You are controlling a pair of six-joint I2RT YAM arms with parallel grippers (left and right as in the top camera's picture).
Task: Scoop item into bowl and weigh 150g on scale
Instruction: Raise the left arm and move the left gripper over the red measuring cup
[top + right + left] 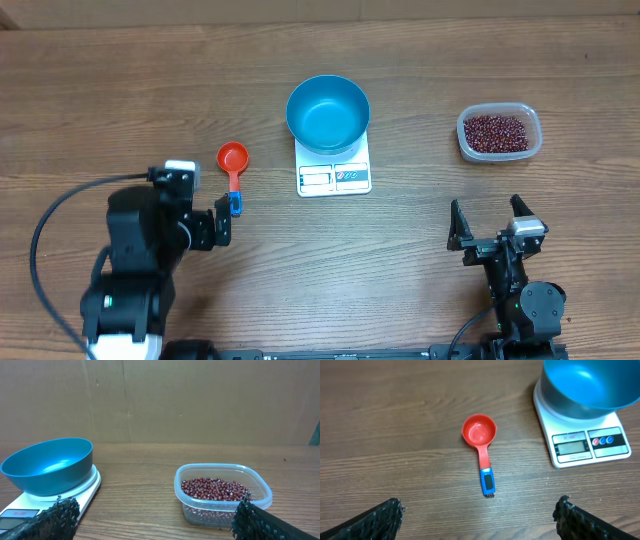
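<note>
**A:** How much room is there around the scale (334, 170)?

**B:** Bare table (120, 90) runs left of it past the red scoop (233, 165), and right of it to the clear tub (538, 133). The left gripper (224, 220) is high above the table. The right gripper (488, 222) is well apart. Both are spread wide, grasping nothing.

**A:** And the beans (495, 131)?

**B:** They are tiny, oval and dark red-brown, piled loosely in the tub. The blue bowl (327, 112) sits on the scale.
</note>
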